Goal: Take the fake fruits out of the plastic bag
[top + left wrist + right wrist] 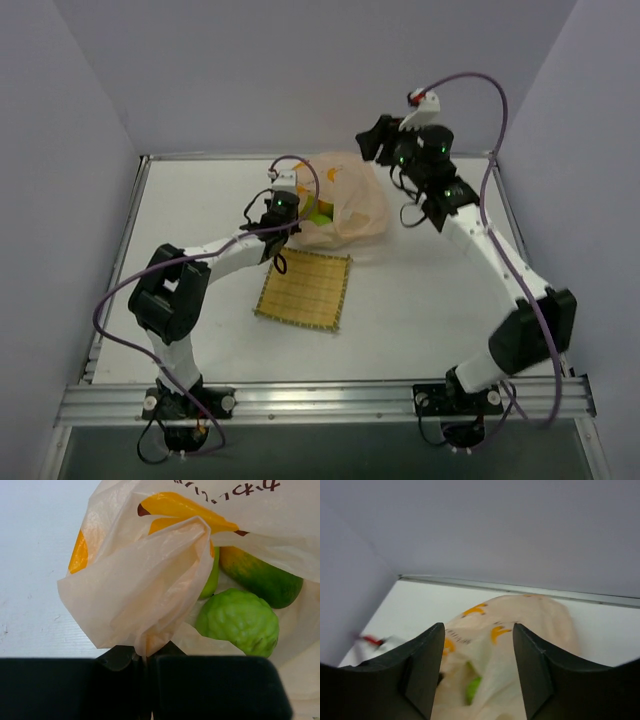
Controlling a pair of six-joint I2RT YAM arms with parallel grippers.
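Observation:
The peach-orange plastic bag (345, 205) lies at the back middle of the table. My left gripper (290, 222) is shut on a fold of the bag's rim (145, 595). Inside the open mouth I see a round bumpy green fruit (239, 622), an orange-and-green mango (260, 575) behind it, and a sliver of a yellow-green fruit (212, 577) half hidden by the fold. My right gripper (372, 140) is open and empty, raised above and right of the bag; its wrist view looks down on the bag (520, 645) with green showing through its mouth (473, 690).
A square woven straw-yellow mat (305, 288) lies just in front of the bag. Grey walls close the table on the left, back and right. A metal rail (320, 400) runs along the near edge.

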